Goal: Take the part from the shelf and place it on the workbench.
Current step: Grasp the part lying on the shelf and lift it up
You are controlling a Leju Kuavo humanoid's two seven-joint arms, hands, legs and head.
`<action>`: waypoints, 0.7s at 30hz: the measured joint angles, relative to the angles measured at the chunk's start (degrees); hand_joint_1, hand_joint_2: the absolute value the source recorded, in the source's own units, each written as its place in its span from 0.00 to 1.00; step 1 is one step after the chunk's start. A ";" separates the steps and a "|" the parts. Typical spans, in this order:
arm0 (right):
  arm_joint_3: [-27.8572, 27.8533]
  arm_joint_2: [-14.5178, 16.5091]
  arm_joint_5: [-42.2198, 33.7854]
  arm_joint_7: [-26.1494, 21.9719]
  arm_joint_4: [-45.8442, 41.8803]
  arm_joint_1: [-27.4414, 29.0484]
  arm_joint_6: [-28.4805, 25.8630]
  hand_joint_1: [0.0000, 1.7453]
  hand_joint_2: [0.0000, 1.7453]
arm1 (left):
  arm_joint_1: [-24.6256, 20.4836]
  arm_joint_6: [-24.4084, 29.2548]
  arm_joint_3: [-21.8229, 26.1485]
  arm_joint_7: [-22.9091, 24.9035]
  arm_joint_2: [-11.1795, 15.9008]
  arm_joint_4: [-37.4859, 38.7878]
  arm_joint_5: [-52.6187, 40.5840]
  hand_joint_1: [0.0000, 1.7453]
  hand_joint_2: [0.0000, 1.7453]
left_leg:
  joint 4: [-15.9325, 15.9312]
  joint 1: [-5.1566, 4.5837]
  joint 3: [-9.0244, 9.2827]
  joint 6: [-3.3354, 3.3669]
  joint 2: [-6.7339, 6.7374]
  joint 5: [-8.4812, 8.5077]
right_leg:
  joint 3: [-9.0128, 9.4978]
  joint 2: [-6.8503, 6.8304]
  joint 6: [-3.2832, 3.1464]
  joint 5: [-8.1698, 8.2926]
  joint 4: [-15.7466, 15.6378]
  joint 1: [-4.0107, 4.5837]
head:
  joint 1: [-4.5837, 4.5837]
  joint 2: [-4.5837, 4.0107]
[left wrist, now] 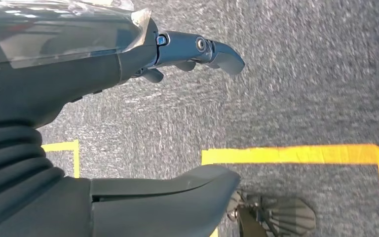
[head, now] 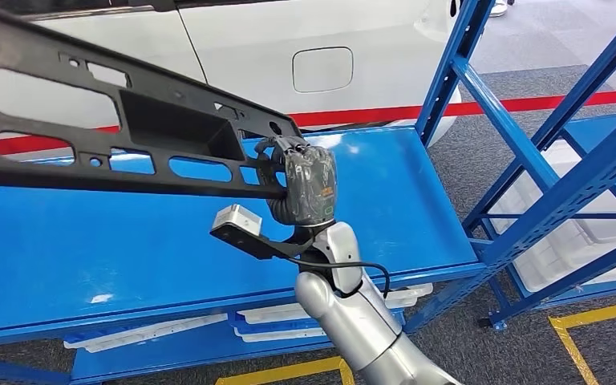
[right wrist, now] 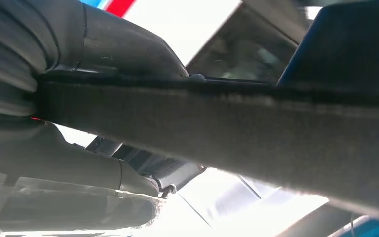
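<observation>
Right hand (head: pixel 303 186) clenched on black part (head: pixel 112 128) — above blue workbench (head: pixel 385 200), white car (head: pixel 289 48) behind — left hand (left wrist: pixel 128 54) empty, fingers apart

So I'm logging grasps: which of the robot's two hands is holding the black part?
The right hand, gripping the black part at its end above the blue shelf; the left hand hangs open over carpet.

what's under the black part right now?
The blue workbench top lies below the black part, which the right hand grips at its end, raised off the surface. Blue shows through its cutouts; the surface behind its solid sections is covered.
</observation>
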 joint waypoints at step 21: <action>-0.46 -5.79 -55.26 -14.33 -24.60 5.13 35.54 1.00 1.00 | 0.18 1.28 1.68 0.67 1.22 0.00 0.87 0.00 1.00 | 0.06 -0.31 0.11 0.85 -0.04 -0.28 | 0.24 0.01 0.67 0.14 -0.49 -0.45 | -0.03 0.00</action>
